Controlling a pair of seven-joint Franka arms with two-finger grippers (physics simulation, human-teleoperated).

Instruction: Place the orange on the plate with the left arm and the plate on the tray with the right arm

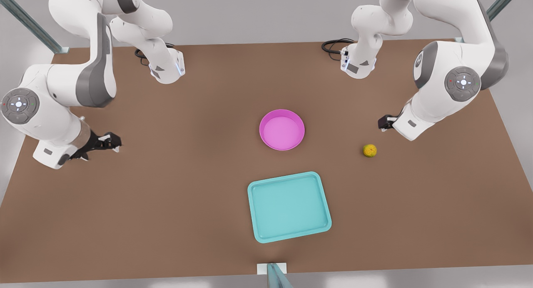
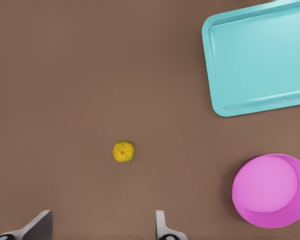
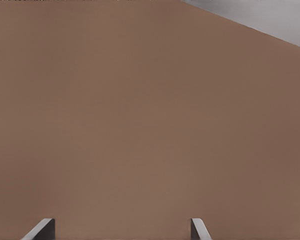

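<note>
One orange (image 1: 369,150) lies bare on the brown table (image 1: 166,196), toward the front view's right, well apart from the other loose things. Its skin is yellow with a greenish tinge, and in the left wrist view the orange (image 2: 123,151) sits out ahead of that arm's two fingertips (image 2: 162,227), untouched. The magenta plate (image 1: 282,129) rests near the table's middle, holding nothing, with the teal tray (image 1: 289,206) just below it in the front view; the two are close but not touching, and the tray carries nothing either. In the left wrist view the plate (image 2: 271,190) and the tray (image 2: 260,57) both lie off to one side of the fruit.

The left gripper (image 1: 386,122), on the arm at the front view's right, hangs near the orange, a little above it in that picture, its fingers spread wide and released with nothing between them. The right gripper (image 1: 104,145), on the arm at the front view's left, waits over bare table, well apart from the plate, also spread apart and holding nothing; its wrist view shows the fingertips (image 3: 197,229) over brown tabletop with the table's edge beyond.
</note>
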